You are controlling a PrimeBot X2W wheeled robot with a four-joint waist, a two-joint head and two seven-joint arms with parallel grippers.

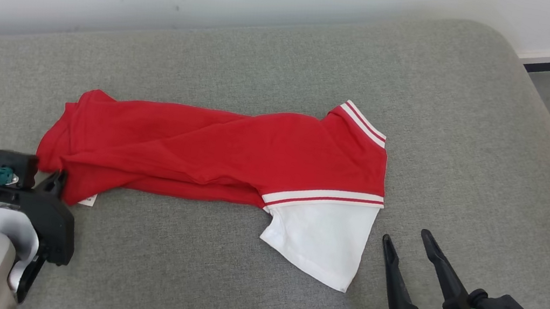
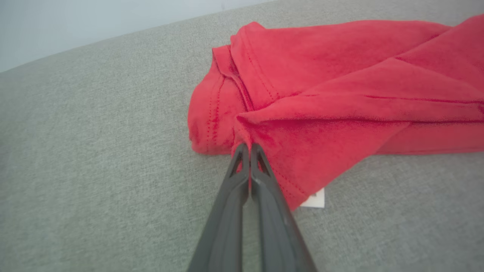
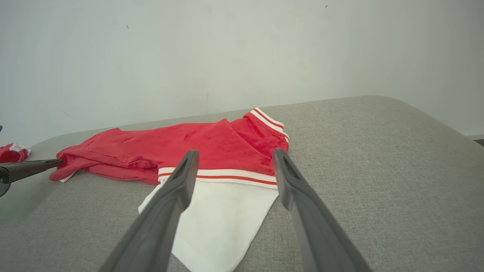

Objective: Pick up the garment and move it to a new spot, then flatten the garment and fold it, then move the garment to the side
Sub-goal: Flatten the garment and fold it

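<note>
L tool (image 2: 249, 148) is being pinched shut on the hem corner (image 2: 247, 130) of the garment (image 1: 211, 145) lying on the grey cushion (image 1: 269, 50), R tool (image 1: 406, 236) gaping empty nr its white sleeve (image 1: 321, 243): flattening step, w/ L pull to spread the hem corner prob. needed next.

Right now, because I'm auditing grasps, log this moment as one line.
stage: flatten | left gripper: shut on red shirt, hem corner | right gripper: open, near white section, not touching | surface: grey cushion
</note>
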